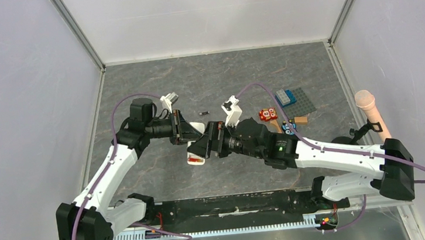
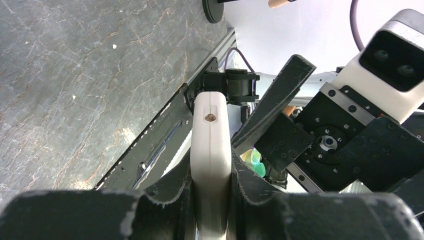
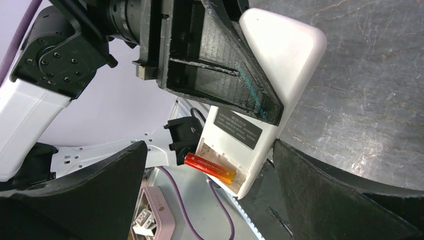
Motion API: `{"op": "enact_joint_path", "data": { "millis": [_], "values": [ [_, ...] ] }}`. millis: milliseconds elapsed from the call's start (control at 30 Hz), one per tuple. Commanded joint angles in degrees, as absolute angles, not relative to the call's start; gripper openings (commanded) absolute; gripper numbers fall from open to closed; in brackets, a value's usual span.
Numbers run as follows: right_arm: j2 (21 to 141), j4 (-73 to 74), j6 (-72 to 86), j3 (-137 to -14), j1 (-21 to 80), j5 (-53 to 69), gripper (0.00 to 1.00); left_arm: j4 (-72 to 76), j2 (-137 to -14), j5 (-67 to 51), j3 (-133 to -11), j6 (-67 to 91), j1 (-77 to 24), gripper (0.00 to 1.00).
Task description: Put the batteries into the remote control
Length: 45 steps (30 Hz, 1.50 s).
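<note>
Widest first: the grey marbled table (image 1: pixel 218 78), and above its middle the two arms meet nose to nose. The left claw (image 2: pixel 211 186) is clamped on the flat white plastic remote control (image 3: pixel 285 55), pinching its long sides and holding it clear of the table, labelled back turned towards the other arm. The right claw (image 1: pixel 205 146) sits just beside the remote's open end, jaws spread wide and nothing between them.

Now the remote's battery bay (image 3: pixel 226 161), cover off. At one slot is the thin orange-red battery with the gold tip (image 3: pixel 210 168), lying across the remote's width. The slot next to it looks empty. Not yet half loaded, by my reading!

The other one, a tiny dark battery (image 1: pixel 202 113), lies on the table beyond the remote, well apart from it, and its ends are too small to make out.

To do this step well, I'd back the right claw straight off so it doesn't nudge the unseated cell. Then it should pinch the dark battery at mid-length, bring it in parallel to the empty slot with the flat end to the spring, and press it level. The left claw's grip must not loosen.
</note>
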State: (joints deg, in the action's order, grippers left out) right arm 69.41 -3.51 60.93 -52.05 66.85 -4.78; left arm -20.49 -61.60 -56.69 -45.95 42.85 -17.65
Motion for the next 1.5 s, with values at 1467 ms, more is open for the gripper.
{"op": "enact_joint_path", "data": {
  "millis": [1467],
  "values": [
    [74.0, -8.1, 74.7, -47.6, 67.2, -0.2, 0.6, -12.3, -59.7, -59.6, -44.9, 49.3, -18.3, 0.02]
  ]
}}
